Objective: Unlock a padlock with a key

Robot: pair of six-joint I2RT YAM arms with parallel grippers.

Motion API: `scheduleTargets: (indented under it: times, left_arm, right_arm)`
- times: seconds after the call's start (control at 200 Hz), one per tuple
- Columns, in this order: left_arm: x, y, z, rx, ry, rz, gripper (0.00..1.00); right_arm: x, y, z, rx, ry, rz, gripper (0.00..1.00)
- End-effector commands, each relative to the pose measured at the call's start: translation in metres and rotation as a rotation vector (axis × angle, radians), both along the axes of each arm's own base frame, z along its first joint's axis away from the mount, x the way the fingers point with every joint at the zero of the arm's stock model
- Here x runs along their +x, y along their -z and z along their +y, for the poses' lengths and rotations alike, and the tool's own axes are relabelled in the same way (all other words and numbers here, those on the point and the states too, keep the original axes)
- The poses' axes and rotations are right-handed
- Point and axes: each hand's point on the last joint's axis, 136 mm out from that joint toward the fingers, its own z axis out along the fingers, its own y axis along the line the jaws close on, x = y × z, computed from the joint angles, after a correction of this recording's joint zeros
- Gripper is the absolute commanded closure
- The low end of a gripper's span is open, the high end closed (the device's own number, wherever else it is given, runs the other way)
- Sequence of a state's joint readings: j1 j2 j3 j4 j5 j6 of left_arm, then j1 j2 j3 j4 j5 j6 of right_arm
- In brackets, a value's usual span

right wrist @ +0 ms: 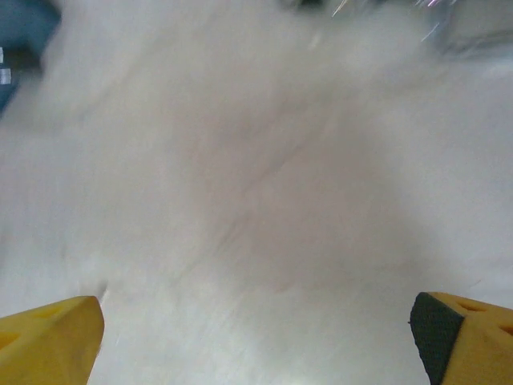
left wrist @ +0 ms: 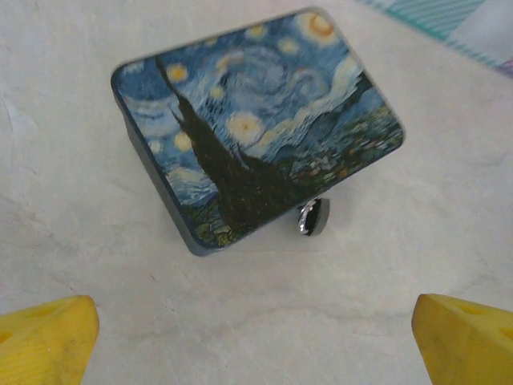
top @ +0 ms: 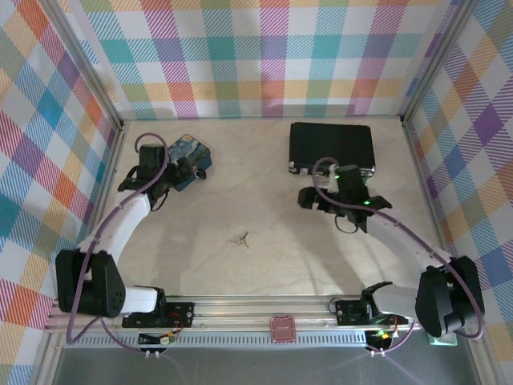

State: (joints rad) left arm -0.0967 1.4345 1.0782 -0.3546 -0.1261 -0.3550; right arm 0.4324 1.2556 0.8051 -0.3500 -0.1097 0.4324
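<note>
Where it touches the tin point(left wrist: 256, 120), the padlock point(left wrist: 311, 216) points lengthwise toward it.

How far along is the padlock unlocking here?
Done: nothing visible. The padlock lies beside the painted tin, untouched. In hand: the left gripper hovers open near it; the right gripper is open and empty. Left: pick up what looks like the key mid-table, insert, turn.

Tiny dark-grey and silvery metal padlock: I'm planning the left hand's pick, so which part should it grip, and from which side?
Probably its two free flanks, from above: the tiny metal padlock sits against the near edge of the blue-and-yellow painted tin, so that side is blocked. The open left hand should close along that edge, not across it.
</note>
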Motion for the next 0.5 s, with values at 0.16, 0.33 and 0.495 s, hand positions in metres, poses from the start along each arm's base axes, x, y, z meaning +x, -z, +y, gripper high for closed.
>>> scheduleTargets:
  times: [0.16, 0.33, 0.495]
  left_arm:
    - [0.117, -0.014, 0.018, 0.119, -0.026, 0.021, 0.00]
    - [0.162, 0.012, 0.031, 0.098, -0.038, 0.059, 0.00]
    - [0.181, 0.047, 0.030, 0.049, 0.004, 0.111, 0.02]
  right_arm:
    - [-0.040, 0.008, 0.060, 0.064, -0.177, 0.208, 0.01]
    - [-0.034, 0.001, 0.067, 0.048, -0.178, 0.173, 0.01]
    - [-0.025, -0.009, 0.070, 0.005, -0.190, 0.117, 0.01]
